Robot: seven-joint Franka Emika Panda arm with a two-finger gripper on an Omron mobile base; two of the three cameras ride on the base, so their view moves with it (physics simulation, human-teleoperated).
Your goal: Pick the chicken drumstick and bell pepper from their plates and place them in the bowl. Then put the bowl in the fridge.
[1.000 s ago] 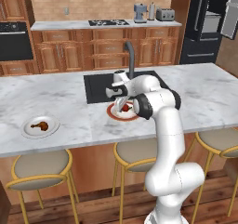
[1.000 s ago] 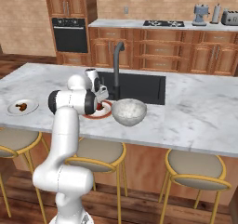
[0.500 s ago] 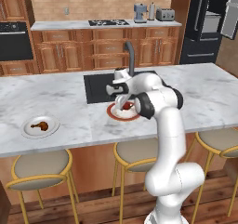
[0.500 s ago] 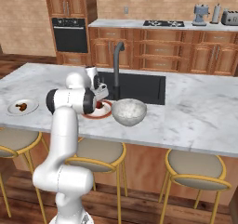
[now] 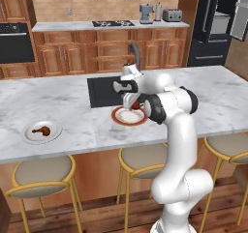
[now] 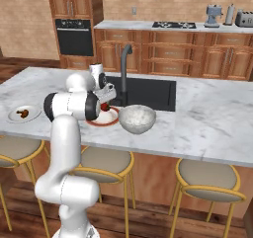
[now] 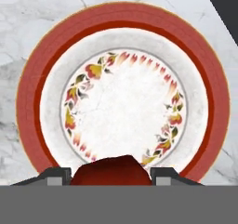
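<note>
Between the jaws, rounded red bell pepper (image 7: 111, 170)

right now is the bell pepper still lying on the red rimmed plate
No, the bell pepper sits between the gripper fingertips above the bare plate.

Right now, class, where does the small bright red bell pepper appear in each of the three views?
Left base view: the small bright red bell pepper sits centre, at the gripper above the red-rimmed plate.
Right base view: left of centre, beside the white-grey bowl.
Hand view: bottom centre, between the gripper's fingertips.
Shared landmark: the red-rimmed plate.
</note>
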